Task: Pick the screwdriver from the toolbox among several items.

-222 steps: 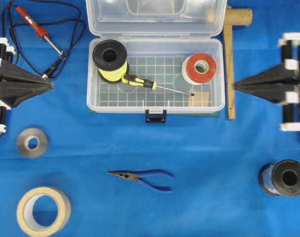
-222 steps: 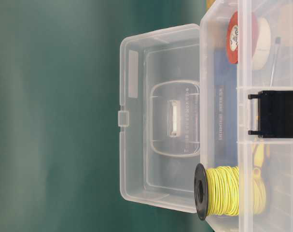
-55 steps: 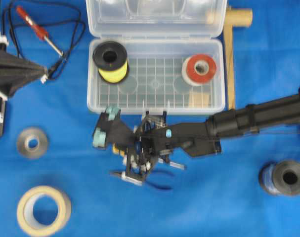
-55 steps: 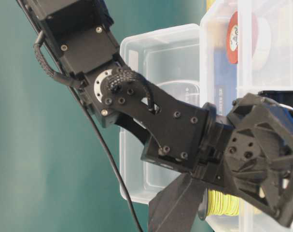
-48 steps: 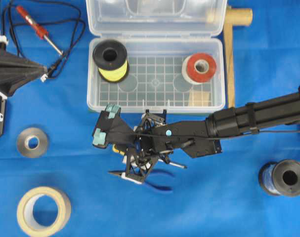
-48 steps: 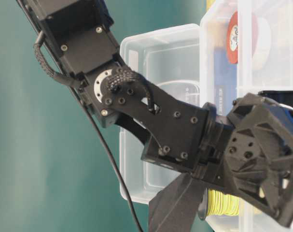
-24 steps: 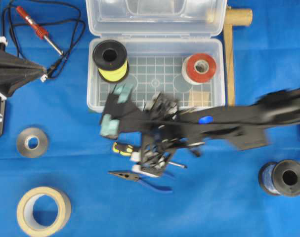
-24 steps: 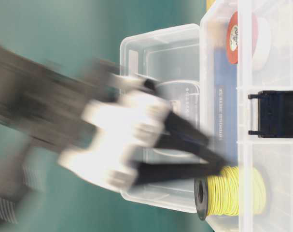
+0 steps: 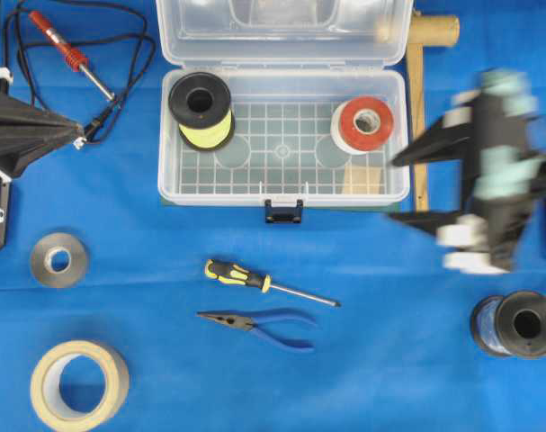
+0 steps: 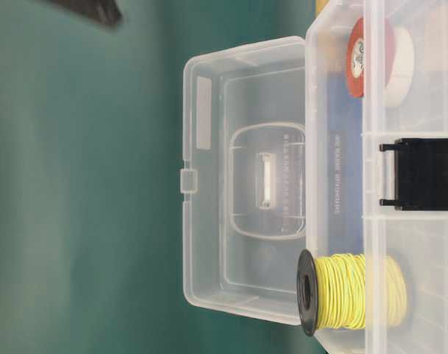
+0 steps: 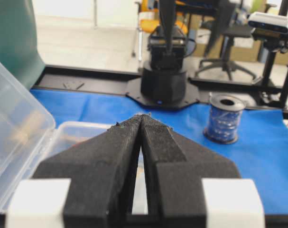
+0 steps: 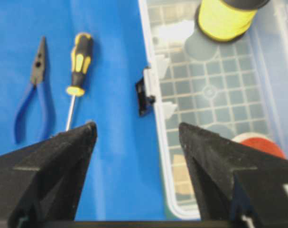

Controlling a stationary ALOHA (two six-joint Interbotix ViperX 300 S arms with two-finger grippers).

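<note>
screwdriver [image 9: 239, 274] out of toolbox [image 9: 282, 194], onto cloth, right gripper [image 9: 415, 185] withdrawn, fingers [image 12: 68, 142] spread

Black robot arms: wedge-shaped matte black gripper fingers [image 11: 144, 156], textured pads, white blocks at their bases, teal accents.

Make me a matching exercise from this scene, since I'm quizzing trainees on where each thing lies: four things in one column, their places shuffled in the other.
Things:
1. screwdriver
2. spool of yellow wire
3. red tape roll
4. soldering iron

Places:
A. on the cloth at the far left corner, beside the left pincer
B. in the toolbox, left end
C. on the cloth in front of the toolbox, next to the pliers
D. in the toolbox, right end

Pairs: 1-C, 2-B, 3-D, 4-A
</note>
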